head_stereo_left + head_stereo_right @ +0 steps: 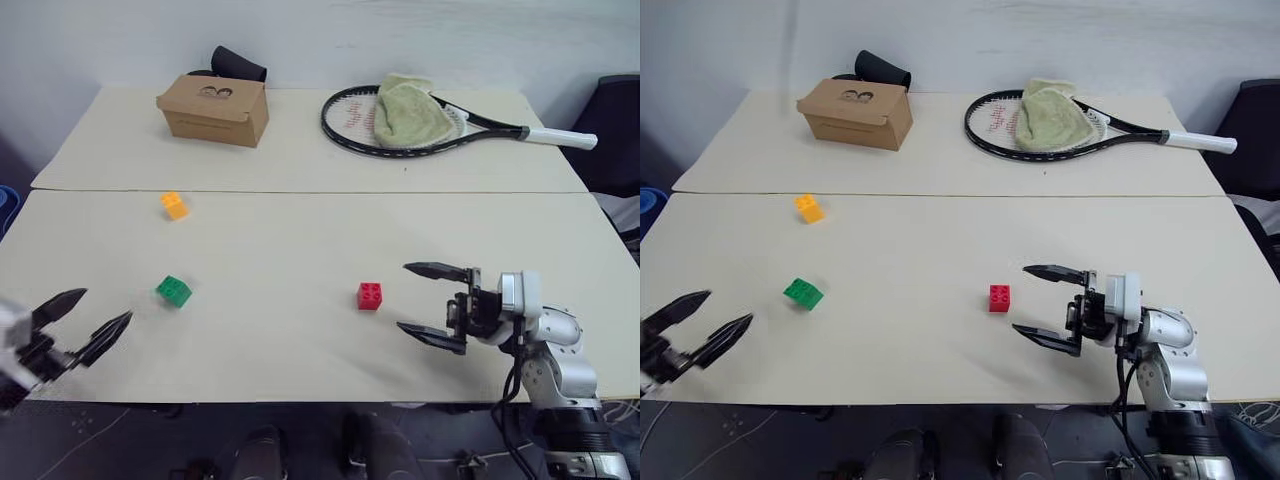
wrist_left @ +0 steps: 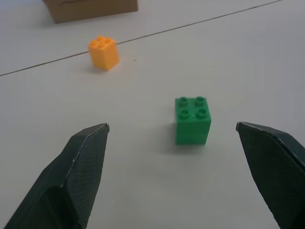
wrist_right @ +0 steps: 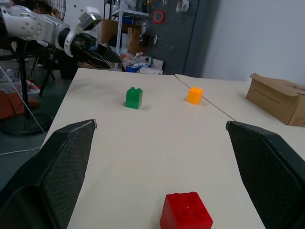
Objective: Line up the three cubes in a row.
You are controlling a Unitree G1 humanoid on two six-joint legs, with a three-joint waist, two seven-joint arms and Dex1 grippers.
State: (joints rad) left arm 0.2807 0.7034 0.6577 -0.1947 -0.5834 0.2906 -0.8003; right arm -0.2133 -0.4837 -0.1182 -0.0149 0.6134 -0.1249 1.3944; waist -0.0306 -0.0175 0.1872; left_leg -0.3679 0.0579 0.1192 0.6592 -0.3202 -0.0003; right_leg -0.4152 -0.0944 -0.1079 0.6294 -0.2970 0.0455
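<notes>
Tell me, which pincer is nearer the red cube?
The right pincer: it hangs open just beside the red cube, not touching. The left pincer is open far across the table, by the green cube.

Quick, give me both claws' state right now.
Left claw: open, holding nothing, facing the small green studded plastic cube.
Right claw: open, holding nothing, beside the small red studded plastic cube.

My right arm (image 1: 545,345) is silver-grey metal with rounded joint housings and a black cuff low on it. Black cables run along it. Each gripper carries two black tapered fingers (image 2: 81,167) with a fine cross-hatched texture. The wrist block is white and black.
</notes>
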